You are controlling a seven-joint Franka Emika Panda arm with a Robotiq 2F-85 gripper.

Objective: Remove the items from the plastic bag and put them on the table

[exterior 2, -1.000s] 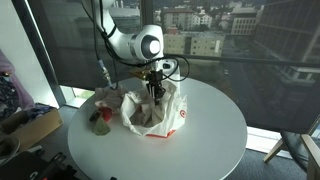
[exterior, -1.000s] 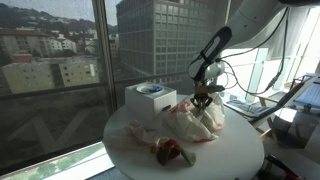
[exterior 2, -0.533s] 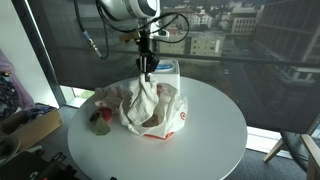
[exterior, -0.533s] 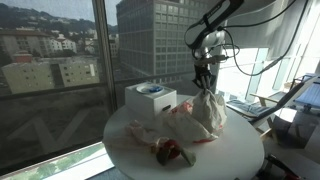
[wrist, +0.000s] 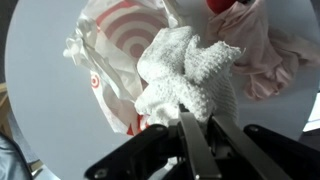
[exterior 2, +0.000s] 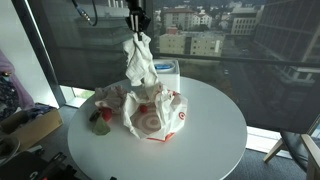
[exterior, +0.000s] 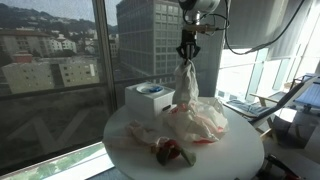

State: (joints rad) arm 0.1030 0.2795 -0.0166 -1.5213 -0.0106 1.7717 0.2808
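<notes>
Wrist view: end effector [wrist: 200, 128] is clamped on a white, nubbly cloth wad [wrist: 190, 70]. Over the last second I've lifted it from the bag mouth to high above the round white worktop [exterior 2: 215, 135]. In both exterior views the wad dangles with its lower end about clear of the wrinkly translucent white-and-red plastic bag [exterior 2: 155, 118], centre-left on the worktop. My read: extraction done, placing remains. A dark red lump with a green bit [exterior: 170, 152] already lies left of the bag.
</notes>
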